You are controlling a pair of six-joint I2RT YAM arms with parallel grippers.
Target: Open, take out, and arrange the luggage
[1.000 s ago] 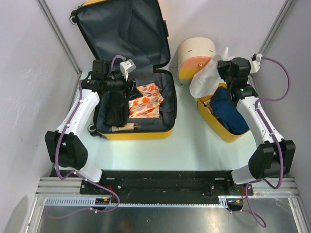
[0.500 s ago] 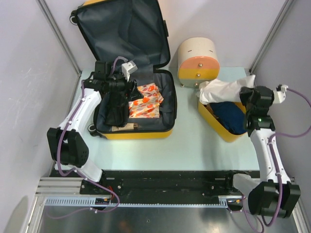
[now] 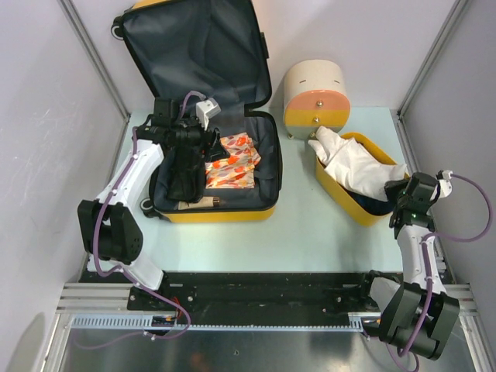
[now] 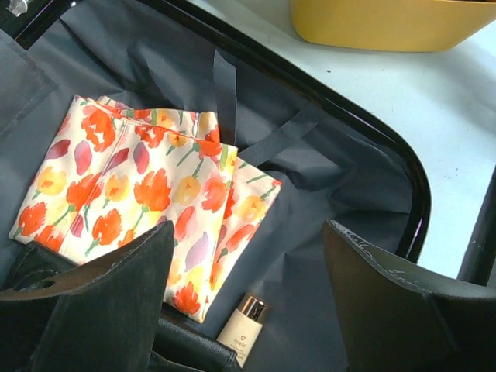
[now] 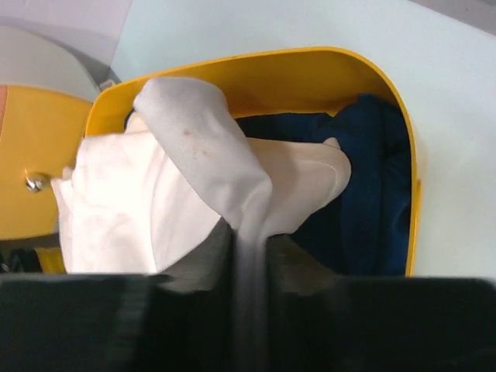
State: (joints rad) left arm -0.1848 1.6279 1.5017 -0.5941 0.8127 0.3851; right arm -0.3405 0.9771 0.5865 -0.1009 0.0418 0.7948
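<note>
Top external: right gripper (image 3: 400, 192) has dragged white cloth (image 3: 353, 167) across basket (image 3: 343, 201).

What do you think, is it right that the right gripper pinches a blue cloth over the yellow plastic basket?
No. The right gripper pinches a white cloth, not a blue one, over the yellow plastic basket; the right wrist view shows it.

No readable text, brand or number in any view, one small printed mark on the front of a cream bottle (image 4: 242, 335) with a gold cap, lying in the luggage (image 4: 333, 182) beside a floral cloth (image 4: 139, 186), too small and blurred to make out.
</note>
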